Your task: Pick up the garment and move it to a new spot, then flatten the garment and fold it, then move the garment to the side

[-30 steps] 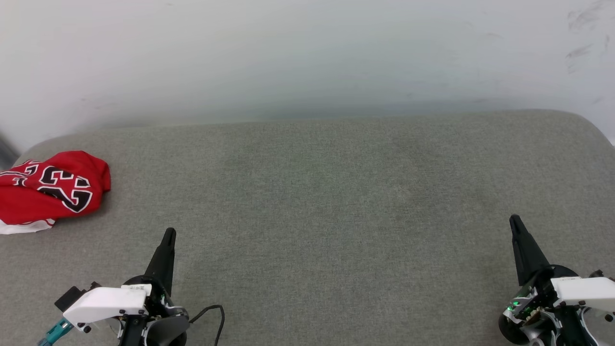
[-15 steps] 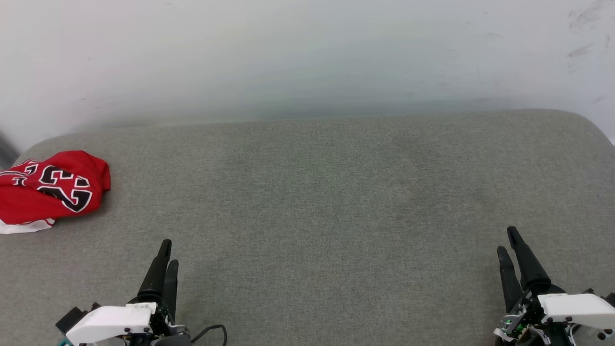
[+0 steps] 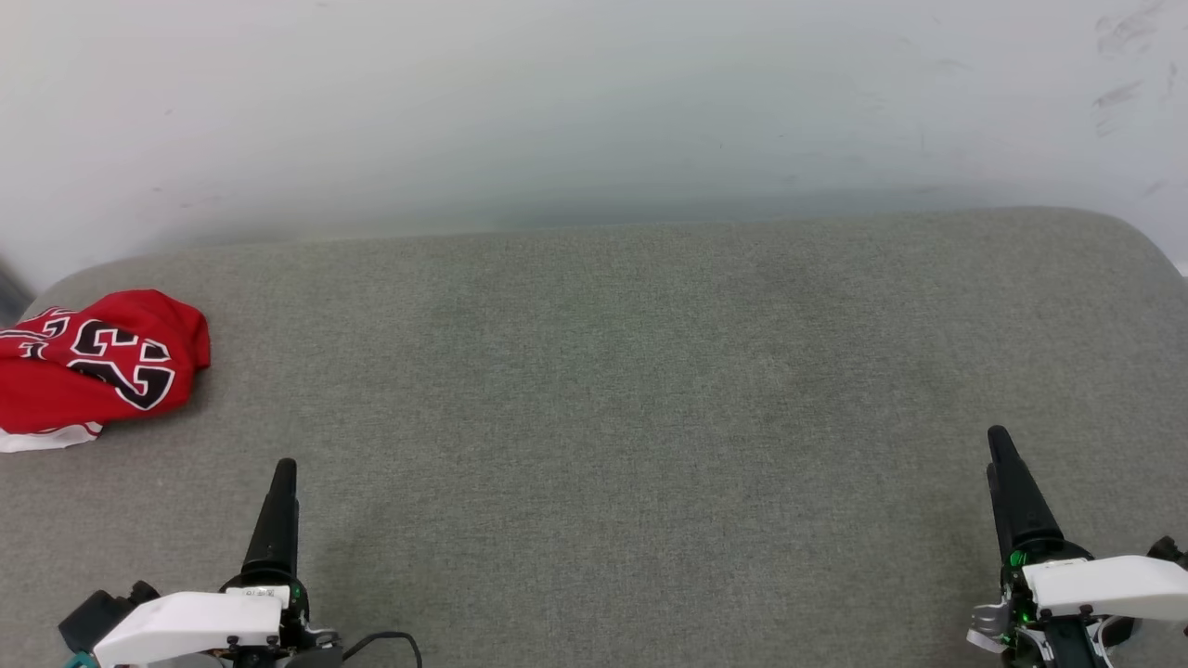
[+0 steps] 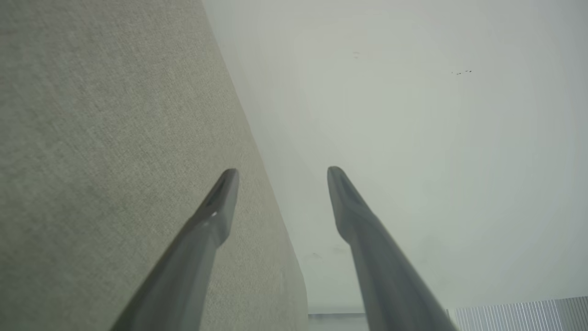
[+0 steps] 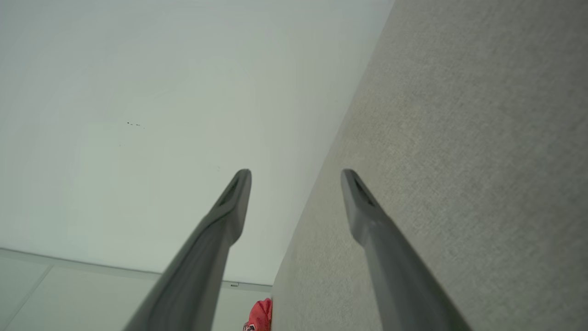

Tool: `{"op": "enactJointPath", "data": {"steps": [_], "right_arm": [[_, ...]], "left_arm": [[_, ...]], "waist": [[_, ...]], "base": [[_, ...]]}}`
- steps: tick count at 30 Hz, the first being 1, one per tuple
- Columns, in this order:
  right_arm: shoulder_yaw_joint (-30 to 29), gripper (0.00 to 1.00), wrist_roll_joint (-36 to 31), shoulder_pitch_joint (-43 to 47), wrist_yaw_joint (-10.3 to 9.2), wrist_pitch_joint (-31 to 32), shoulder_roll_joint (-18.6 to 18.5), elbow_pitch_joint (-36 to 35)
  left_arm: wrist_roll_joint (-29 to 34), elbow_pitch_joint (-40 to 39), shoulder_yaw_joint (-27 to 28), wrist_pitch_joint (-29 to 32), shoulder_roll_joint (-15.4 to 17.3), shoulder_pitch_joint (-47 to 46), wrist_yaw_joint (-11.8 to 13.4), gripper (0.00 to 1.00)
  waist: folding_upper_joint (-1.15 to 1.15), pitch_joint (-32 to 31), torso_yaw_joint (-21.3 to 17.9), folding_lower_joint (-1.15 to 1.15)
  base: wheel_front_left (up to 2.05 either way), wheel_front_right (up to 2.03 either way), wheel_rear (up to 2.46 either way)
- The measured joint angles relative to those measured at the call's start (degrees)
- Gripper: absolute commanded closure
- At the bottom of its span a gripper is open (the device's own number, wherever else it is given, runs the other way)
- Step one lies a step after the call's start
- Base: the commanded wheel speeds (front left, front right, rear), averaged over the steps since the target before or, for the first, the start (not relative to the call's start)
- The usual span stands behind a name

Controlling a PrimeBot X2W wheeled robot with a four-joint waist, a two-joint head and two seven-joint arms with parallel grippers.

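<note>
The garment point(image 3: 88, 371), a red jersey with black white-outlined lettering and a white edge, lies bunched at the far left of the grey cushioned surface point(image 3: 613, 390). A sliver of the garment point(image 5: 259, 316) also shows at the bottom of the right wrist view. My left gripper point(image 3: 278, 482) hovers low at the lower left, below and right of the garment and apart from it. In the left wrist view the left gripper point(image 4: 280, 177) stands open and empty. My right gripper point(image 3: 1002, 455) sits at the lower right; the right gripper point(image 5: 294, 179) is open and empty too.
A pale wall point(image 3: 594, 111) rises right behind the surface's back edge. The surface's corners are rounded at far left and far right. A black cable point(image 3: 385, 640) trails by the left wrist.
Both grippers went from shut to open. The left one drew back toward the lower left; the right one dipped, then rose a little. The garment lies as before.
</note>
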Motion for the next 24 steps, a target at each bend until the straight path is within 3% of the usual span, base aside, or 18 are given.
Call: {"op": "enactJointPath", "data": {"steps": [14, 24], "right_arm": [[1.10, 0.00, -24.28, -0.04, 0.00, -2.97, 0.01, -6.89], [4.08, 0.00, -38.04, -0.02, 0.01, -4.90, 0.01, -10.39]], "left_arm": [[18.17, -7.67, 0.81, -3.03, 0.01, 0.97, 0.02, 0.00], [33.40, -13.92, -3.55, -4.93, 0.03, 1.91, 3.38, 0.00]], "waist": [[0.00, 0.32, -0.30, 0.00], [0.00, 0.46, -0.59, 0.00]], "base": [[0.00, 0.00, 0.00], [0.00, 0.00, 0.00]]}}
